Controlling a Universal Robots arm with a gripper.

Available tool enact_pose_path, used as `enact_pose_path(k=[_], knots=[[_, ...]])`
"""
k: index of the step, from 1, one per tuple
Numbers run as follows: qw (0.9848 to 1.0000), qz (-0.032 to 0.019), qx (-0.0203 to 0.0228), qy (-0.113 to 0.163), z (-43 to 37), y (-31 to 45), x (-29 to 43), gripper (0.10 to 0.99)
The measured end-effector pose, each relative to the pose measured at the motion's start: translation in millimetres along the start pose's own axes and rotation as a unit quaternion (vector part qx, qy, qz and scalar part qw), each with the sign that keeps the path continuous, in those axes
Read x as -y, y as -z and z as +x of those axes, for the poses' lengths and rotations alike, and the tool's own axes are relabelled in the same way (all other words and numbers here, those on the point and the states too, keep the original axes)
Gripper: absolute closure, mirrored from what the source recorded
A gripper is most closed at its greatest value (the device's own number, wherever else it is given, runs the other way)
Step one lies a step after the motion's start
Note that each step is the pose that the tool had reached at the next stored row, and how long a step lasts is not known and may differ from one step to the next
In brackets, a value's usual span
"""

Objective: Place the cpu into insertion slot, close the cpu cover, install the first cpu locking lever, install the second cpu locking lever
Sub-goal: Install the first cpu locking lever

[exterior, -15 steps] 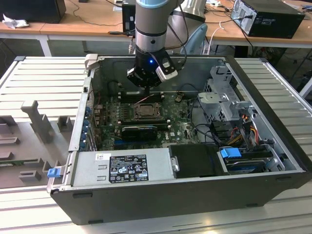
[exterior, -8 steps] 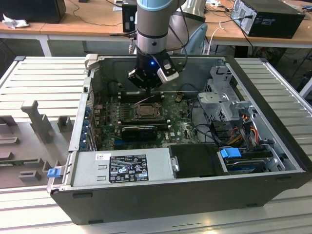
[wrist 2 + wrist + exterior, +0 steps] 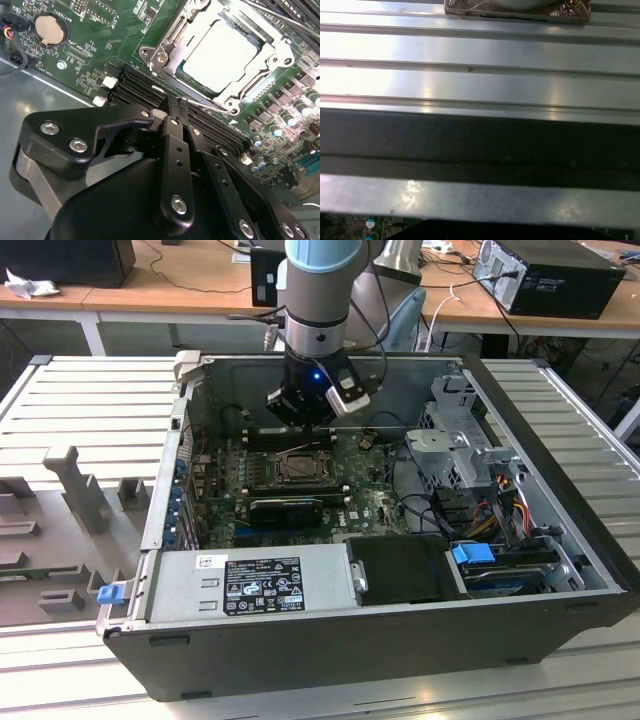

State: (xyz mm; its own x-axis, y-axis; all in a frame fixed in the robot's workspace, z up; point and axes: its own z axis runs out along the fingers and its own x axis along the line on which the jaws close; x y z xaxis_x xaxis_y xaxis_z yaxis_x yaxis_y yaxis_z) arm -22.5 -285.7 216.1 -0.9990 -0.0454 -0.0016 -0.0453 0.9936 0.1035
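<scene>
The gripper has its two black fingers pressed together with nothing between them, their tips poised just beside the near edge of the insertion slot, above the black memory slots. The cpu lies flat in the slot, with the cpu cover closed down around it as a silvery frame. In the exterior view the arm's head hangs inside the open computer case, just behind the insertion slot on the green motherboard.
</scene>
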Motion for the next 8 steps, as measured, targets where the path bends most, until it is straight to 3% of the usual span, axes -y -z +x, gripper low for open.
enact_pose_path(k=[8], knots=[[1.0000, 0.0001, 0.0001, 0.000, -3.9, -4.4, 0.7, 0.980]])
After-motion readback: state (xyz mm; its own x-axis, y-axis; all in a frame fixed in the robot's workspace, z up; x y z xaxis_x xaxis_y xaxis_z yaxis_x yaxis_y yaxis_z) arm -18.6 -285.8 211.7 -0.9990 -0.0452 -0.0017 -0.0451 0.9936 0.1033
